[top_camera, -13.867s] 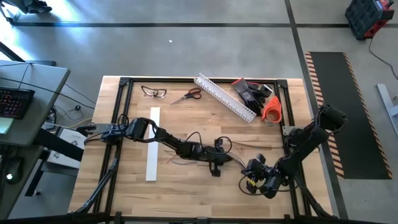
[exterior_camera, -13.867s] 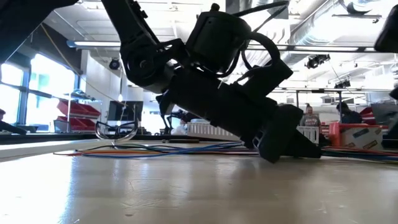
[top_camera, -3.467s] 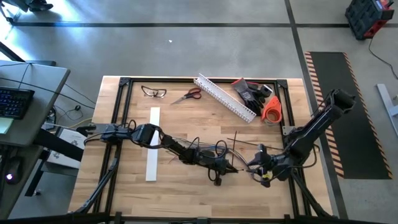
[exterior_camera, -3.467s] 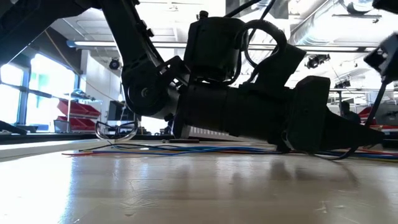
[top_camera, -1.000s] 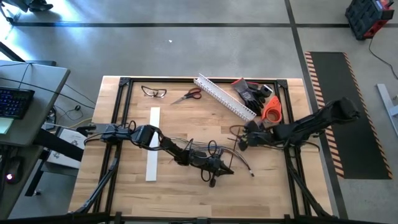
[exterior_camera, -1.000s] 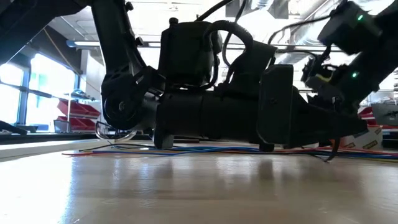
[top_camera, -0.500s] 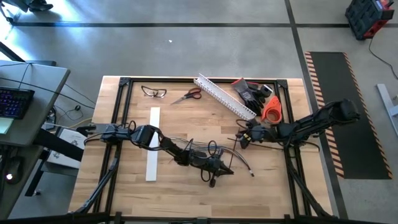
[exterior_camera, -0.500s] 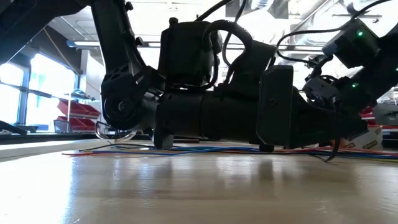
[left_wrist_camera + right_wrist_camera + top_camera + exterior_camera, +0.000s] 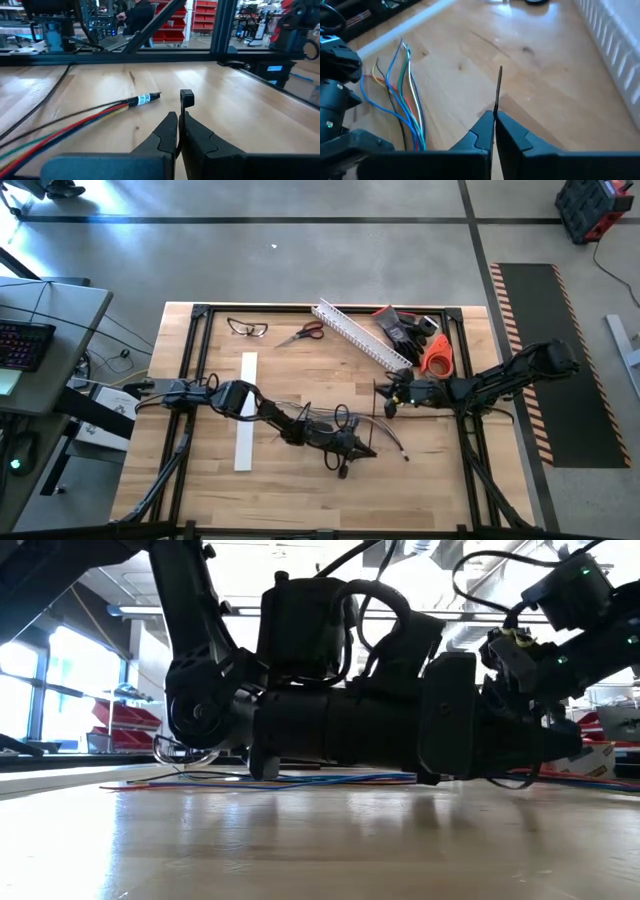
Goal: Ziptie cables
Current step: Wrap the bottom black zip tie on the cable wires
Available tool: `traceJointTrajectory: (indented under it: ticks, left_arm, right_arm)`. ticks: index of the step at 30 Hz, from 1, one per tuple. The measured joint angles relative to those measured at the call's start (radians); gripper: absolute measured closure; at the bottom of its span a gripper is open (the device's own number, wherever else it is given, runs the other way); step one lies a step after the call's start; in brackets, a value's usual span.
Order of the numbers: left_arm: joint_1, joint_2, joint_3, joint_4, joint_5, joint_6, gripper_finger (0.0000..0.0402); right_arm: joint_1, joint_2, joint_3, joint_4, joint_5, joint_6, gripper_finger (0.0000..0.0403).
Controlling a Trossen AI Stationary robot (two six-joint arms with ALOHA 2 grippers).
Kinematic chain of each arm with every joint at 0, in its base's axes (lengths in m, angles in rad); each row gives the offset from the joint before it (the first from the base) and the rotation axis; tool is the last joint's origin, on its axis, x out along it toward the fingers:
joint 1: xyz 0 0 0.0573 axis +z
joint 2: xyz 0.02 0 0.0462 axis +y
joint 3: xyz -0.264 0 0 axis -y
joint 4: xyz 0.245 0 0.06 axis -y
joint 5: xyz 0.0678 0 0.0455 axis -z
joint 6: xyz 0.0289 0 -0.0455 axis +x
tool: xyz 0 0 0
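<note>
Right wrist view reveals the right gripper (image 9: 494, 117) pinching one thin dark ziptie (image 9: 499, 90) upright above the table (image 9: 545, 85); left gripper (image 9: 178, 120), closed on another ziptie (image 9: 186, 98), lies beside the multicoloured cables (image 9: 75, 125) at mid-table.

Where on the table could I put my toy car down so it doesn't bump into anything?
Bare wood lies along the near edge of the table, in front of both arms, and between the white strip and the scissors. The middle is crowded: the left gripper, the cables and the right gripper, shut on a ziptie. The far right corner is crowded too.
</note>
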Motion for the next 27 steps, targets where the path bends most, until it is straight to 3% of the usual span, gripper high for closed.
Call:
traceJointTrajectory:
  ticks: [15,21,27]
  left_arm:
    - [-0.001,-0.046,0.0,-0.161,-0.026,0.02,0.0402]
    - [-0.001,-0.056,0.0,-0.177,-0.025,0.023,0.0402]
    - [-0.001,-0.056,0.0,-0.168,-0.024,0.018,0.0402]
  right_arm:
    - [0.096,0.097,0.031,0.249,0.01,-0.367,0.0403]
    - [0.234,0.066,0.07,0.242,0.166,-0.577,0.0403]
    - [0.36,-0.004,0.109,0.154,0.237,-0.619,0.0403]
